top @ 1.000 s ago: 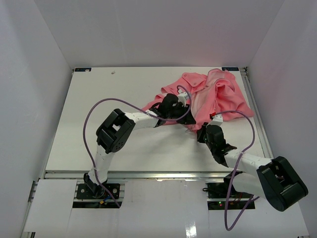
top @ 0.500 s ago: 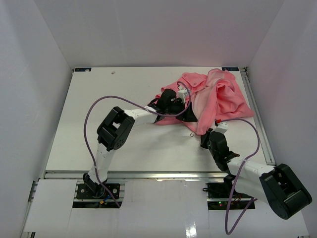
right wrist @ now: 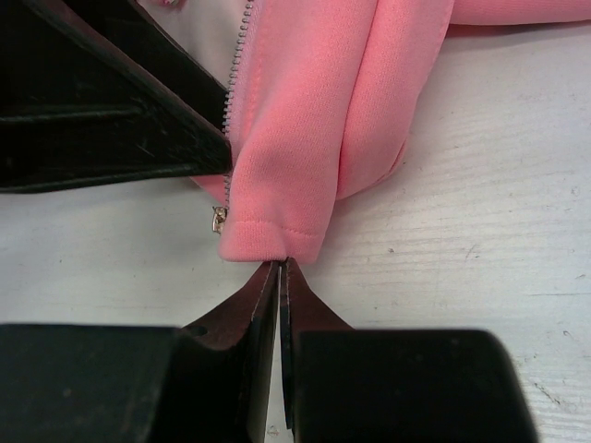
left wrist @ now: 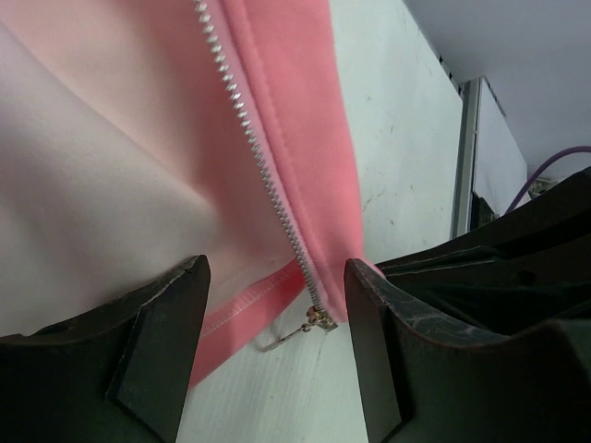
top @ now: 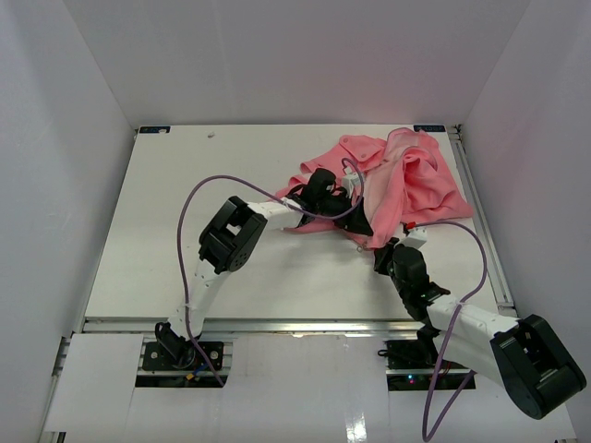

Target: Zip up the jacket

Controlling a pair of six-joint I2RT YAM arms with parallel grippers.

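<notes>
The salmon-pink jacket (top: 406, 180) lies bunched at the table's far right, its paler lining showing. My left gripper (top: 358, 221) hovers open over the jacket's lower front edge. In the left wrist view the metal zipper teeth (left wrist: 249, 148) run down between the fingers (left wrist: 138, 351) to the slider (left wrist: 321, 318) and its wire pull, which rest on the table. My right gripper (right wrist: 280, 266) is shut, its tips pinching the bottom hem of the jacket (right wrist: 277, 245), just right of the slider (right wrist: 219, 220). From above, the right gripper (top: 392, 251) sits at the jacket's nearest corner.
The white table (top: 185, 203) is boxed in by white walls on three sides. A metal rail (top: 476, 203) runs along its right edge, close to the jacket. Purple cables (top: 185, 231) loop above both arms. The left arm's black body (right wrist: 92, 120) crowds the right wrist view.
My left gripper has opened and slid right along the jacket's front edge toward the hem. My right gripper has stayed shut and drawn back a little toward the near edge, taking the hem corner with it.
</notes>
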